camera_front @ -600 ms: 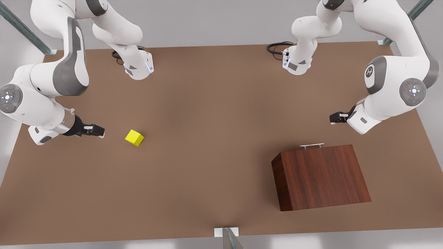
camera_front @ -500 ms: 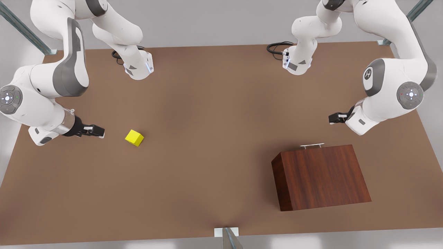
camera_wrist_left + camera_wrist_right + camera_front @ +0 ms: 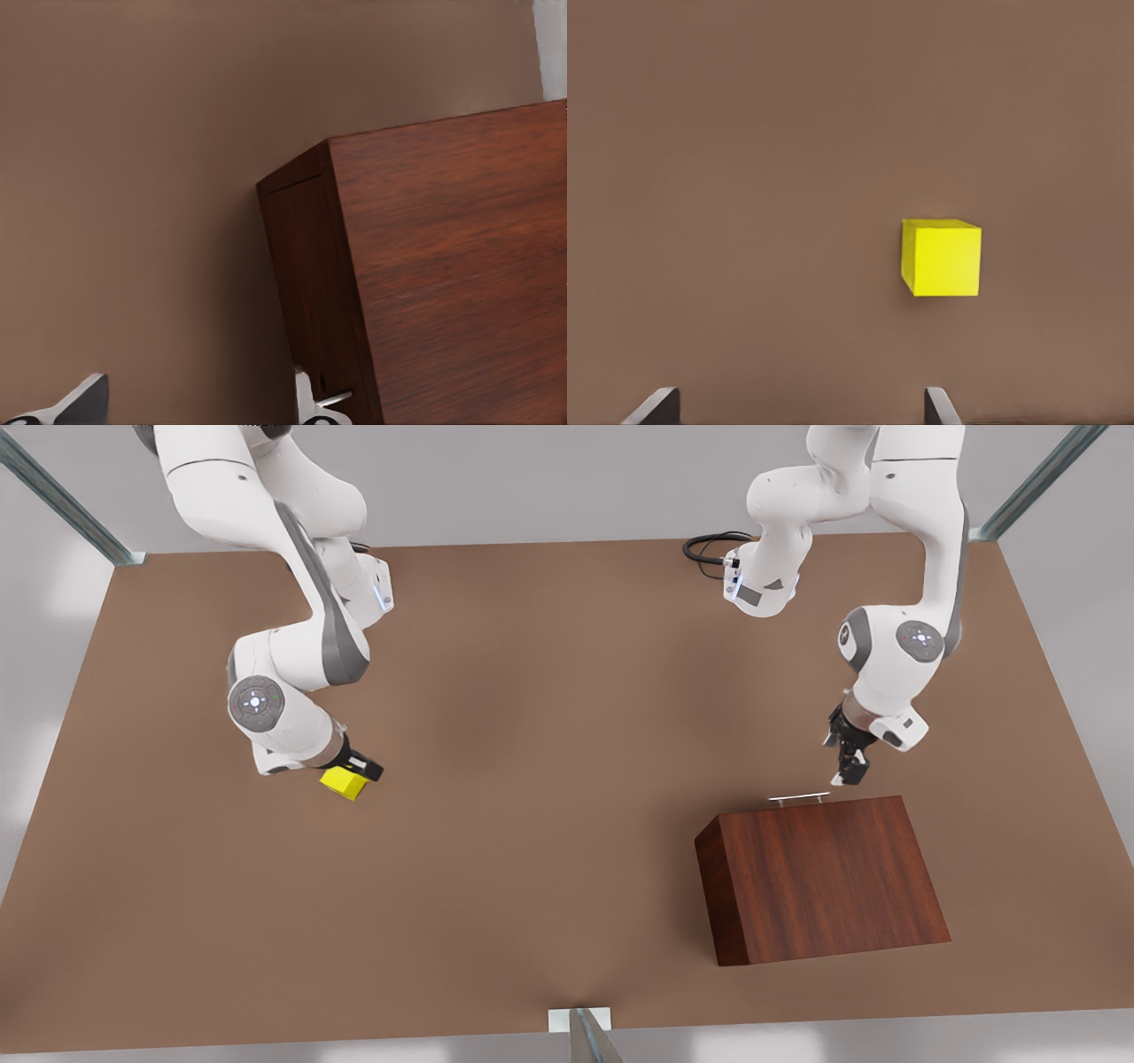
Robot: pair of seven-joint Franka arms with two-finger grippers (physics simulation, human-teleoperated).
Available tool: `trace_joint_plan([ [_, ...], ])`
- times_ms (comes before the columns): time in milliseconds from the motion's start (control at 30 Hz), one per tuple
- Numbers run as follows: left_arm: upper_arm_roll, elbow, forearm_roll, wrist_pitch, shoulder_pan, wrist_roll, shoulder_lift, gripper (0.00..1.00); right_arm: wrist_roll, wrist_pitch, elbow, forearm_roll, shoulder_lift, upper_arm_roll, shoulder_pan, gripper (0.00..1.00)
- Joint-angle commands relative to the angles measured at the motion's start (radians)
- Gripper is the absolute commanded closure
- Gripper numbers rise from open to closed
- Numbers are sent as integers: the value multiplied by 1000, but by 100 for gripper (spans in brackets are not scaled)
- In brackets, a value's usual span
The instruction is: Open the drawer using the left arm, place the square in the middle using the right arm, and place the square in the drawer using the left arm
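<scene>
Front view: the right gripper (image 3: 361, 767) hangs over the square (image 3: 344, 783) at the front view's left; the left gripper (image 3: 849, 769) hovers near the handle (image 3: 799, 798) of the closed drawer. Left wrist view: fingers (image 3: 81, 400) spread, beside the cabinet (image 3: 443, 266). Right wrist view: fingers (image 3: 656, 405) apart, empty, above the table (image 3: 744, 177).

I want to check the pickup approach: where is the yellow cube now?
The yellow cube sits on the table at the front view's left, partly under the right gripper, far from the cabinet.
</scene>
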Motion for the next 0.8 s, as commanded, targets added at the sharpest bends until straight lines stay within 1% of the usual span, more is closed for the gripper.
trace_joint_plan([
  [0,1,-7,-2,14,-44,-3,0,0,0,21,-33,0,-1,0,-26,0],
  [33,0,-9,-2,14,-44,-4,0,0,-1,84,-87,0,-1,-6,-28,0],
  [67,0,-23,-2,25,-44,-4,2,0,-24,161,-148,-2,1,-8,-89,0],
  [133,0,-24,-2,25,-45,-4,5,0,-107,236,-209,-2,10,-6,-169,0],
  [200,0,-23,-2,27,-45,-4,11,0,-118,299,-240,-2,36,-6,-170,0],
  [267,0,-23,-2,43,-44,-4,25,0,-118,317,-234,-3,79,-8,-169,0],
  [300,0,-23,-2,54,-45,-4,31,0,-120,409,-251,-3,116,-8,-169,0],
  [400,0,-23,-2,54,-56,-4,31,0,-121,504,-282,-5,165,-8,-170,0],
  [600,0,-27,-3,82,-59,-13,40,0,-121,495,-305,-11,168,-8,-164,0],
  [767,1,-27,-5,145,-59,-46,72,0,-115,532,-292,-44,222,-8,-160,0],
])
